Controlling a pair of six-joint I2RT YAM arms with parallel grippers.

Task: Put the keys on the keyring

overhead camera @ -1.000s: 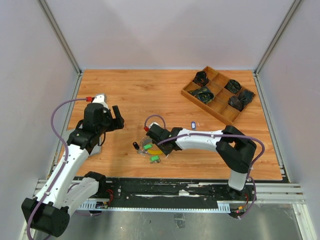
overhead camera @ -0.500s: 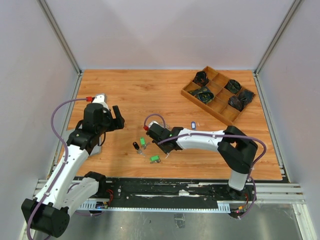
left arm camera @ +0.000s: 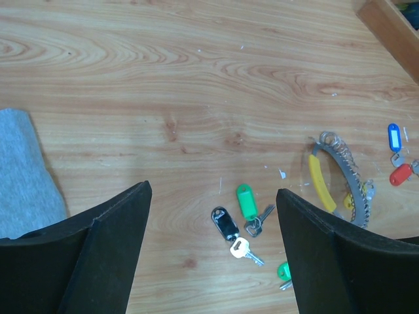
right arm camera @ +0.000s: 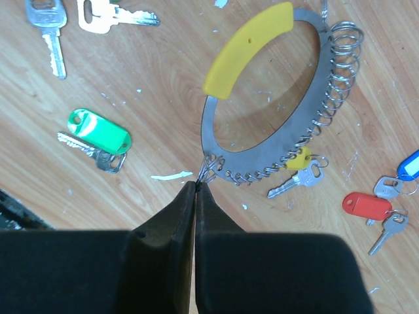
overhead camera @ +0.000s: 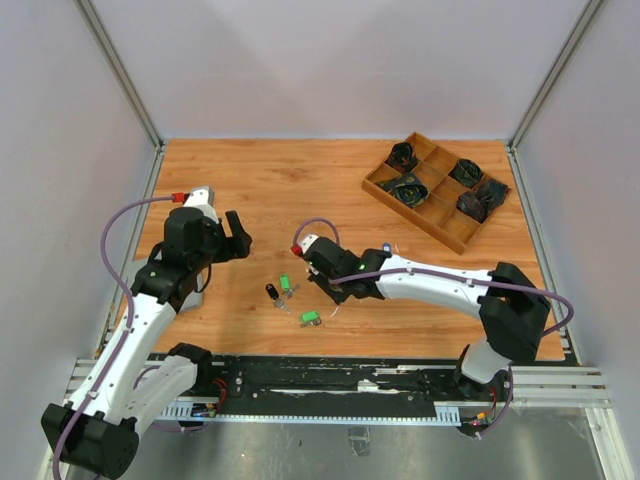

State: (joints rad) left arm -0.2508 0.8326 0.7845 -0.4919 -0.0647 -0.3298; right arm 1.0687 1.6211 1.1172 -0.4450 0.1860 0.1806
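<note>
- Ring (right arm camera: 204, 131) is near the middle of the bench (right arm camera: 78, 196), under the right wrist, with its yellow piece (right arm camera: 249, 49) on the side away from the gripper; we cannot tell whether it rests on the wood or is raised a little
- We see the right gripper (right arm camera: 196, 186) clenched, its tips pinching a small wire loop at the ring's near rim
- Wire coils (right arm camera: 337, 72) run along the ring's right side, and a yellow key (right arm camera: 298, 160) touches them at the near end
- A red key (right arm camera: 366, 204) and a blue key (right arm camera: 409, 163) lie together just right of the ring, off it
- A green key (right arm camera: 98, 131) lies left of the ring, apart from it; a silver key (right arm camera: 46, 19) and a pale key (right arm camera: 111, 13) lie side by side further out
- We find the left gripper (left arm camera: 211, 193) released, jaws spread wide over bare wood, holding nothing
- In its wrist view a black fob (left arm camera: 226, 222) lies just beside the green key, and a second green key (left arm camera: 283, 269) shows at the right finger's edge
- A grey cloth (left arm camera: 19, 170) lies at the left, and a tray (overhead camera: 415, 215) stands at the far right
</note>
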